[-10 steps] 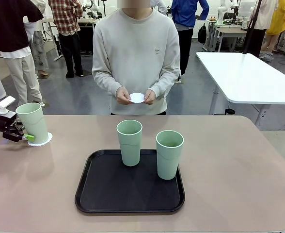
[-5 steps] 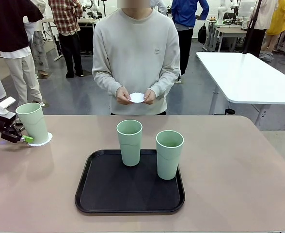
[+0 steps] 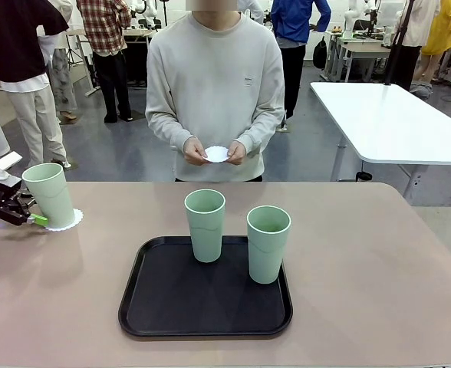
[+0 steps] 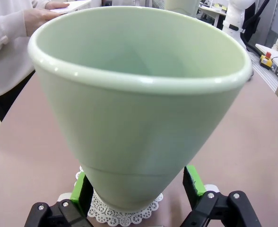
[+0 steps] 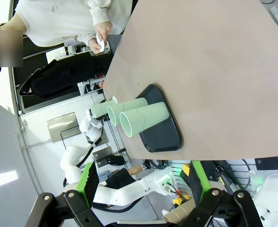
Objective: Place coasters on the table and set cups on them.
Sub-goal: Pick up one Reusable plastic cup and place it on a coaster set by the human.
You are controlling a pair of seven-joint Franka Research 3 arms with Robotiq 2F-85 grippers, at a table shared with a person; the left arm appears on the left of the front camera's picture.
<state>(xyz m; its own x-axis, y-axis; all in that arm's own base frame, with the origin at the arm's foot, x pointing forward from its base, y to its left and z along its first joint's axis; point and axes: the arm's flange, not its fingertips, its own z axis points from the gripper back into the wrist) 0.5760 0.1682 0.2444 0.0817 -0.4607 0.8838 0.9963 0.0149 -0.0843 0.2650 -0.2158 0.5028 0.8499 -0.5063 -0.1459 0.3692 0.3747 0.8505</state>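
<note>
Left gripper (image 3: 41, 220) well left of the tray (image 3: 172, 307) and a little beyond it, near the table (image 3: 363, 253) edge; its pads (image 4: 82, 188) flank the base of cup 1 (image 3: 49, 192) very closely; cannot tell whether they press on it or stand just clear. Cup 1 stands on coaster 1 (image 3: 66, 225), leaning slightly away from the tray; lace rim shows under its base in the left wrist view. Cup 2 (image 3: 205, 226) upright at the tray's far edge, near its middle; cup 3 (image 3: 268, 244) upright on the tray's right half, nearer the robot; the two stand apart. Beyond the tray, the person's hands (image 3: 195, 151) (image 3: 237, 152) hold coaster 2 (image 3: 216, 154) between them, above the table's far edge. Right gripper (image 5: 141, 182) high over the table, fingers spread wide, holding nothing.
</note>
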